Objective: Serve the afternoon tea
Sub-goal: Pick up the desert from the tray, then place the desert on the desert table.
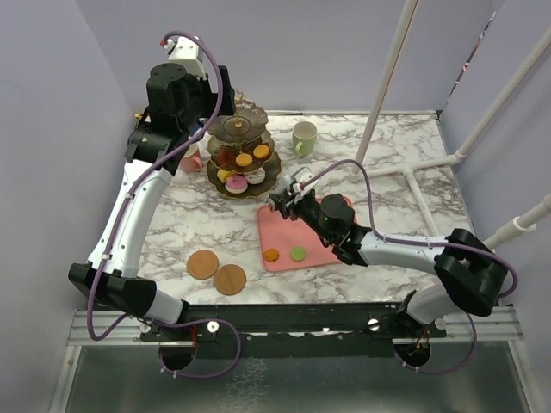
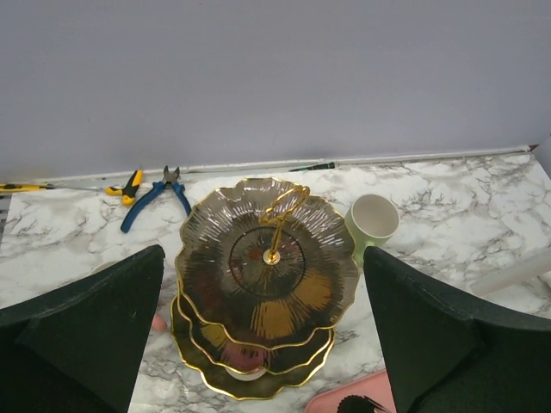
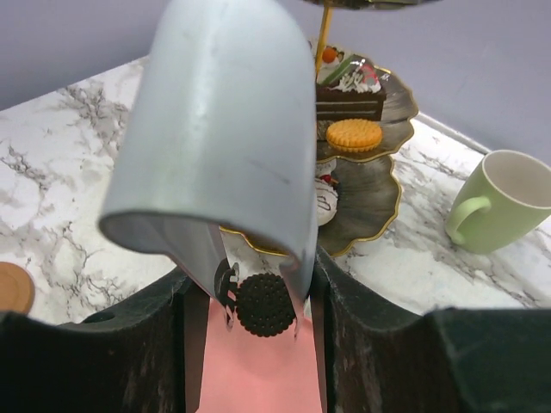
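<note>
The dark three-tier stand (image 1: 238, 155) with its gold ring stands at the back centre, with pastries and cookies (image 1: 244, 159) on its lower tiers. My left gripper (image 2: 263, 258) hangs open above it, holding nothing. My right gripper (image 3: 251, 271) is shut on grey tongs (image 3: 224, 129), whose tips hold a dark round cookie (image 3: 264, 305) above the pink tray (image 1: 293, 241). An orange cookie (image 1: 271, 255) and a green one (image 1: 298, 254) lie on the tray. The pale-green mug (image 1: 304, 138) stands right of the stand, and the pink mug (image 1: 191, 159) is partly hidden to its left. Two brown coasters (image 1: 202, 263) (image 1: 230, 279) lie near the front.
Blue-handled pliers (image 2: 155, 194) and a yellow-handled tool (image 2: 129, 185) lie by the back wall. White pipes (image 1: 430, 163) cross the right side of the marble table. Purple walls enclose the back and both sides.
</note>
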Controlling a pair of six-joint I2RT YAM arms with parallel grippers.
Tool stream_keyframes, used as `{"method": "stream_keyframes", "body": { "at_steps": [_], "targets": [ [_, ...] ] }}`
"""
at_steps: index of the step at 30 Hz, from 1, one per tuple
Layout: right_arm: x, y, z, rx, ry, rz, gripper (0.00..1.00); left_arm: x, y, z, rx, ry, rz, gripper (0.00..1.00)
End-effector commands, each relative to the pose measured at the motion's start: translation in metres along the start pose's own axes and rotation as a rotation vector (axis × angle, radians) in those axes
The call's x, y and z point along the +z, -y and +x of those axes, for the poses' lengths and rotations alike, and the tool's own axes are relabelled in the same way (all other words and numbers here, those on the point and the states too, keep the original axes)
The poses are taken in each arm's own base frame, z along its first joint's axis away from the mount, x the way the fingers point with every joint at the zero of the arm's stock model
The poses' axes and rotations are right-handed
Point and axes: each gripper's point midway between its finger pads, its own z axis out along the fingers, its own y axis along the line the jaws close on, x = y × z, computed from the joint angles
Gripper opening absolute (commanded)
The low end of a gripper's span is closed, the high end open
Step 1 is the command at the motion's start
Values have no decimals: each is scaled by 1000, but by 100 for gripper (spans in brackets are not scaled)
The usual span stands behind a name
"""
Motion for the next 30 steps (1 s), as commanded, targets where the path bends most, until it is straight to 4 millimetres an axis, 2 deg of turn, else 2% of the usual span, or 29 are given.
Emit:
{"method": "stream_keyframes", "body": {
  "at_steps": [1, 5, 12, 17, 22, 25, 30],
  "targets": [
    [1, -2, -40, -23, 67, -34, 4, -5, -3, -13, 14, 22, 17, 99],
    [12, -2, -78, -29, 126, -42, 4, -3, -4, -10, 14, 14, 24, 99],
    [35, 1, -165, -65, 256, -48, 4, -1, -14, -9, 16, 10, 6, 99],
    [61, 8, -206, -110, 306, -53, 4, -5, -31, -18, -54, 24, 18, 99],
    [93, 28, -219, -140, 296, -33, 4, -11, -47, -21, -47, 29, 4, 99],
    [109, 44, -213, -143, 273, -11, 4, -14, -52, -19, -32, 28, -5, 99],
    [124, 74, -206, -133, 262, 35, 4, -18, -54, -19, -16, 33, -11, 99]
  ]
}}
